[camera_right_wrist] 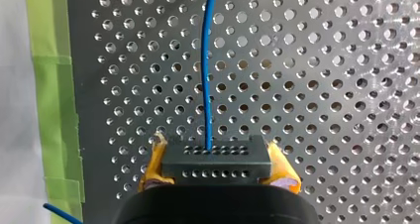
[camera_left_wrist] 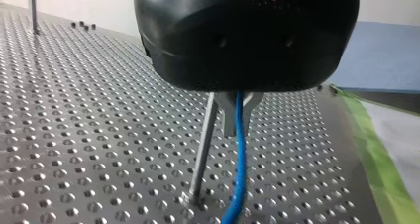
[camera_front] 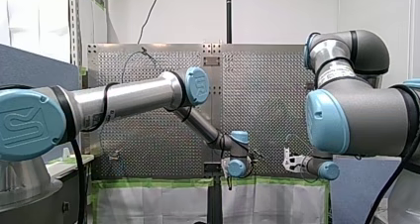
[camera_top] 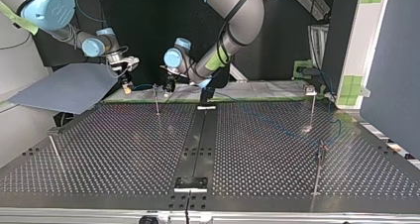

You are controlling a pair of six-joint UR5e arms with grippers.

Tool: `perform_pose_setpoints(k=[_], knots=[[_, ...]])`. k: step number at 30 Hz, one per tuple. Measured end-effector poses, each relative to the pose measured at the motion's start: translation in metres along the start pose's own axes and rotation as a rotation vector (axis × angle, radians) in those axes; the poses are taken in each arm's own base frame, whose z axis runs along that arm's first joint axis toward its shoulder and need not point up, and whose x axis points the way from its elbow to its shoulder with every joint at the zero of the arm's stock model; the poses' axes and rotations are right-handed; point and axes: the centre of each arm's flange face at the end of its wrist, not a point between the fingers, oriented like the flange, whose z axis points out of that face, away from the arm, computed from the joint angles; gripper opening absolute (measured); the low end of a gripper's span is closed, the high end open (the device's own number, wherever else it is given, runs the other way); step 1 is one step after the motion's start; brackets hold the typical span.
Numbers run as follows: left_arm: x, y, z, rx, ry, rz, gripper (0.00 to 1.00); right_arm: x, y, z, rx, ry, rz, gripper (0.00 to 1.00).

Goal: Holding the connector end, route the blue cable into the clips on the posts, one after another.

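Note:
My right gripper [camera_right_wrist: 218, 157] is shut on a black connector [camera_right_wrist: 216, 165], its yellow pads [camera_right_wrist: 152, 167] pressing both sides. A blue cable [camera_right_wrist: 206, 70] runs from the connector straight ahead over the perforated table. My left gripper [camera_left_wrist: 236, 127], black with metal fingers [camera_left_wrist: 228, 116], is shut on the blue cable [camera_left_wrist: 239, 174], which hangs down from it to the table. A thin metal post [camera_left_wrist: 202, 154] stands right beside these fingers. In the top view my right gripper [camera_top: 127, 87] and my left gripper [camera_top: 169, 87] hang at the far edge, on either side of that post [camera_top: 156, 101].
More posts stand at the top view's right [camera_top: 313, 110] and near right [camera_top: 319, 172], and a leaning one at the near left [camera_top: 54, 152]. A dark rail [camera_top: 202, 135] runs down the table's middle. Green tape [camera_right_wrist: 52, 85] lines the edge; a grey-blue board [camera_top: 69, 87] lies beyond.

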Motion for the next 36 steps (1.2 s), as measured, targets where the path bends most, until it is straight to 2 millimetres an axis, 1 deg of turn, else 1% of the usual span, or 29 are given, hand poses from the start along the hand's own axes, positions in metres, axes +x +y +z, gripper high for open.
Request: perform_pose_setpoints(k=[6,12,18,21,26,28,36], knots=[[-0.001,-0.004,0.000,-0.012,-0.031,-0.018,0.00,0.004,0.005,0.005,-0.002,0.010,0.002,0.00],[-0.004,0.005,0.004,-0.034,-0.041,-0.021,0.00,0.005,0.007,0.008,-0.003,0.019,-0.001,0.00],[-0.004,0.010,0.007,-0.019,-0.036,-0.042,0.00,0.007,0.007,0.012,0.000,0.027,0.001,0.00],[-0.006,0.010,0.010,-0.004,-0.035,-0.057,0.00,0.004,0.008,0.015,0.001,0.027,0.004,0.00],[-0.012,0.011,0.016,0.011,-0.043,-0.078,0.00,-0.010,0.011,0.021,-0.005,0.005,0.006,0.00],[-0.014,0.012,0.018,0.013,-0.048,-0.082,0.00,-0.013,0.014,0.023,-0.020,-0.004,0.002,0.00],[-0.020,0.017,0.024,0.007,-0.058,-0.085,0.00,-0.004,0.027,0.037,-0.065,0.006,-0.021,0.00]])
